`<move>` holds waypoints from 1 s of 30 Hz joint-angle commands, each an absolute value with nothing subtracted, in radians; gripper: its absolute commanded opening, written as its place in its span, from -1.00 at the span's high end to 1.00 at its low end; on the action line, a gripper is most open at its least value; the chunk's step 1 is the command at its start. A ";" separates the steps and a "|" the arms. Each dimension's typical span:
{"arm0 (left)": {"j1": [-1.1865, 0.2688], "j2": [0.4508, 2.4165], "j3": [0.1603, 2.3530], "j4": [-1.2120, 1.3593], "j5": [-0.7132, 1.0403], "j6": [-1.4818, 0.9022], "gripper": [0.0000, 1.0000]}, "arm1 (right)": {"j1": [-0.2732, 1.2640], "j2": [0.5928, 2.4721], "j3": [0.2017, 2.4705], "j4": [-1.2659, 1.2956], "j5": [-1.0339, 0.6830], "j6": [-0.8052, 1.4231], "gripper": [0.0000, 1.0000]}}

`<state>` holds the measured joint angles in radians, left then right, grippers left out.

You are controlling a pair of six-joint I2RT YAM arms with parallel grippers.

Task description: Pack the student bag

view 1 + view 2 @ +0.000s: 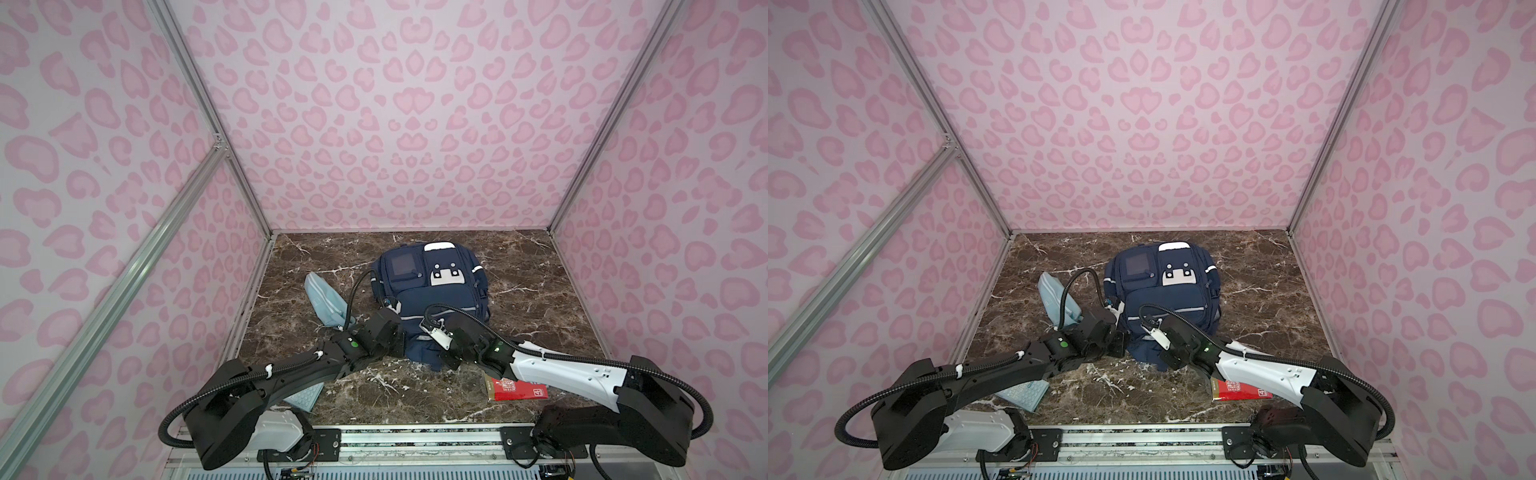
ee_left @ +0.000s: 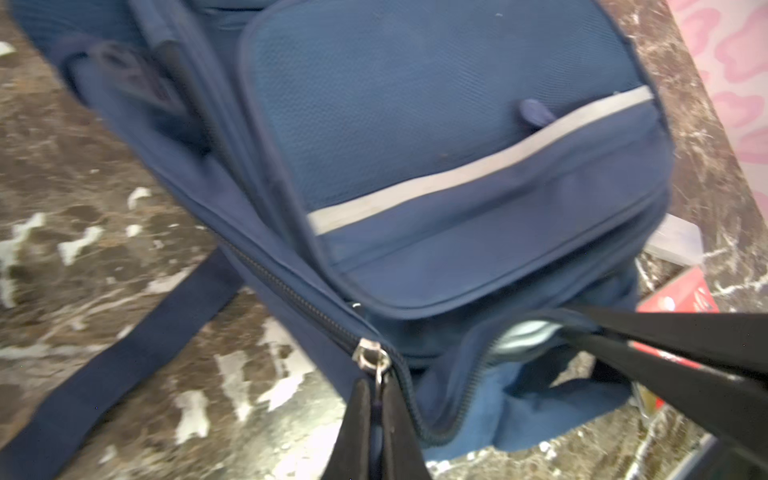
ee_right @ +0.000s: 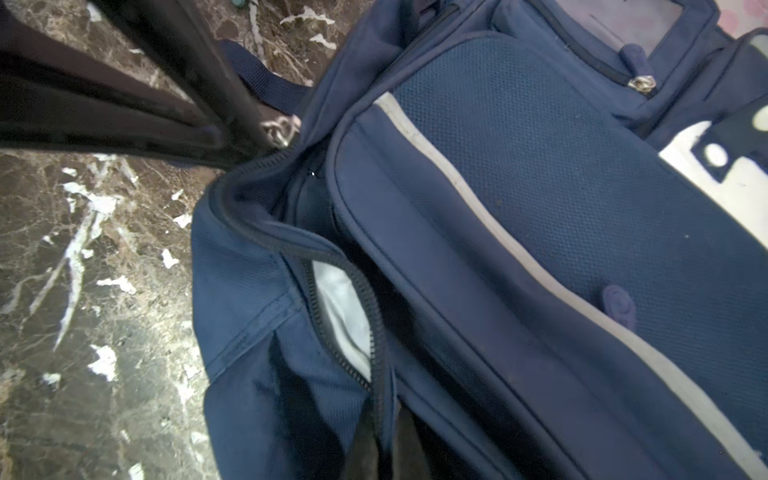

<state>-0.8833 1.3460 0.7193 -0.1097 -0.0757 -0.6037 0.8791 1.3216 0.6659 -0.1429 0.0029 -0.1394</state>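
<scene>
As your left gripper (image 2: 376, 384) pinches the zipper pull (image 2: 370, 353) and right gripper (image 2: 579, 324) clamps the rim (image 3: 380, 353), the student bag (image 1: 432, 291) lies part-open, pouch (image 1: 326, 301) and red box (image 1: 519, 390) outside.

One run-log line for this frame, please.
left tool: shut on zipper pull | right tool: shut on student bag edge | main zip: partly open
</scene>
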 commanded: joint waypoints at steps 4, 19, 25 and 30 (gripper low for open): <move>-0.946 1.380 0.761 -0.033 0.110 -0.661 0.93 | 0.887 1.366 0.676 -0.058 0.022 -0.105 1.00; -0.885 1.272 0.580 0.044 0.112 -0.725 -0.27 | 0.797 1.177 0.564 -0.166 0.234 0.237 0.32; -0.856 1.227 0.538 0.136 0.038 -0.822 -0.57 | 0.776 1.112 0.596 -0.266 0.220 0.487 -0.10; -0.796 1.237 0.485 0.214 -0.002 -0.874 -0.62 | 0.952 0.985 0.548 -0.286 0.295 0.673 -0.21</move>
<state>-0.8200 1.2331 0.5030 0.1326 0.0452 -0.8253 0.8890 1.0164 0.5625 -0.2405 0.2276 0.5022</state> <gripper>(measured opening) 0.812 0.616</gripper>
